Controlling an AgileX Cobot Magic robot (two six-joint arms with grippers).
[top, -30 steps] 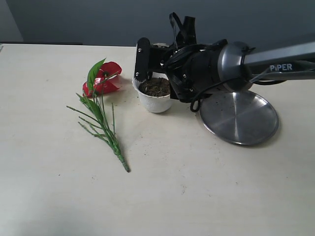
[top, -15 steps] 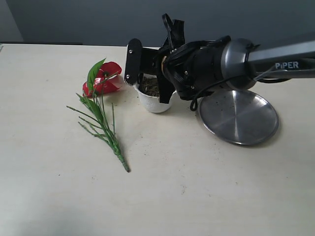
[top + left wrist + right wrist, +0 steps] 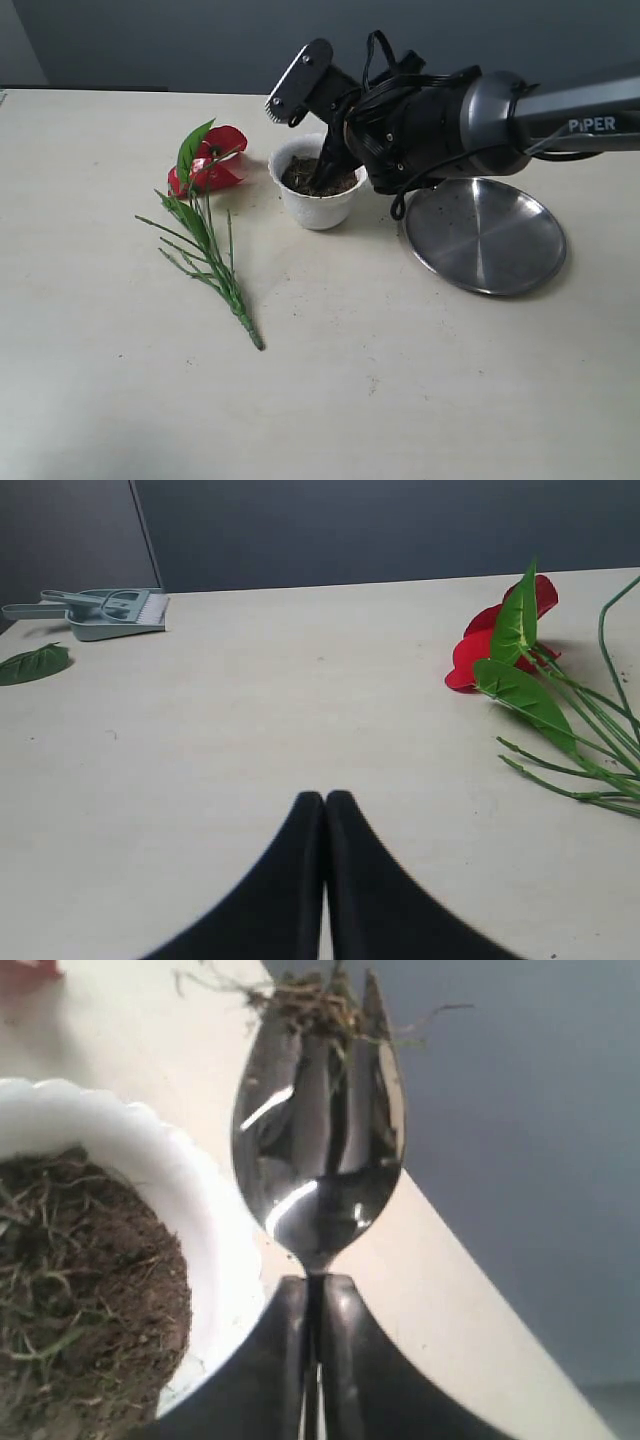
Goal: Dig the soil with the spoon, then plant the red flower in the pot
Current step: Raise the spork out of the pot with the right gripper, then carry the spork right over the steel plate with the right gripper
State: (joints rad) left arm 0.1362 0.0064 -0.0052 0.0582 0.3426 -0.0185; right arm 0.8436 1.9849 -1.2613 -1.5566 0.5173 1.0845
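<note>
Bearing the pot [image 3: 318, 208], a cream table [image 3: 420, 400] meets a grey wall [image 3: 150, 40].

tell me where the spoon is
In the right wrist view the spoon is clamped in the right end effector, its head beside the pot.

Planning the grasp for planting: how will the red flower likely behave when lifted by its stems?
Probably floppy: the red flower has long thin stems lying splayed on the table, so they may bend. Likely top-heavy, with petal and broad leaves at one end.
</note>
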